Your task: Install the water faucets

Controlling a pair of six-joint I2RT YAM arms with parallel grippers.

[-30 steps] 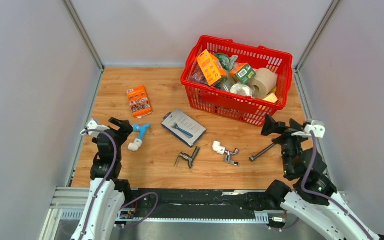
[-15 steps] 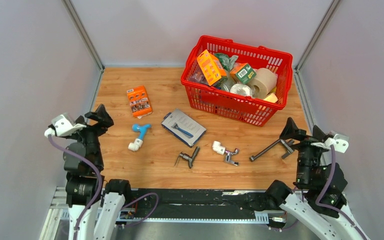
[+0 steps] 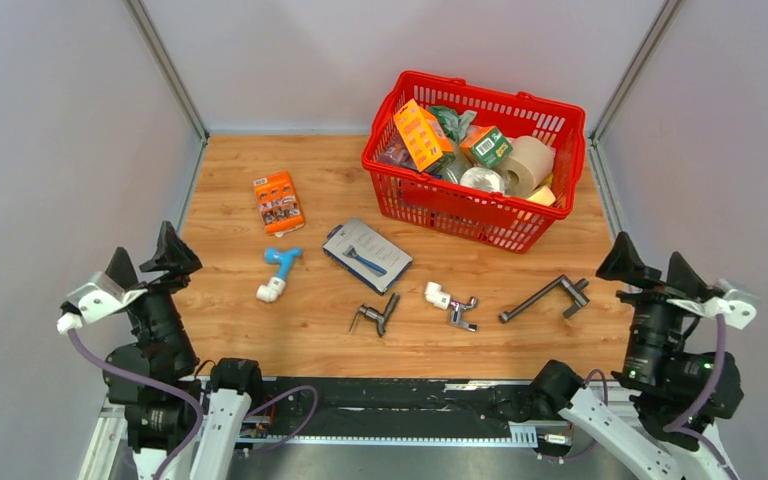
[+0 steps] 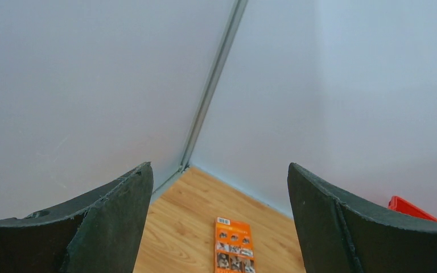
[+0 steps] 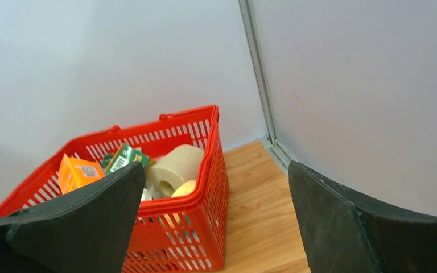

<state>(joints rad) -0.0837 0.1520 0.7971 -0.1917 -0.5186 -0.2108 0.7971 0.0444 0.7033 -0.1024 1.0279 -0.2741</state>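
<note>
The light-blue faucet (image 3: 276, 271) with its white end fitting lies on the wooden table left of centre, alone. My left gripper (image 3: 146, 262) is open and empty, raised at the table's near left edge, well left of the faucet. My right gripper (image 3: 650, 268) is open and empty, raised at the near right edge. The faucet does not show in either wrist view.
A dark grey metal tap (image 3: 377, 315), a chrome tap with white elbow (image 3: 451, 303) and a long-spouted dark tap (image 3: 545, 297) lie in the near middle. A blister pack (image 3: 366, 255) and an orange packet (image 3: 278, 201) (image 4: 233, 247) lie farther back. A red basket (image 3: 570, 119) (image 5: 211, 170) of goods stands back right.
Both arms have pulled back toward the near edge and outward, rising away from the table. The right gripper has left the long-spouted tap lying on the table. The faucet has not moved.
</note>
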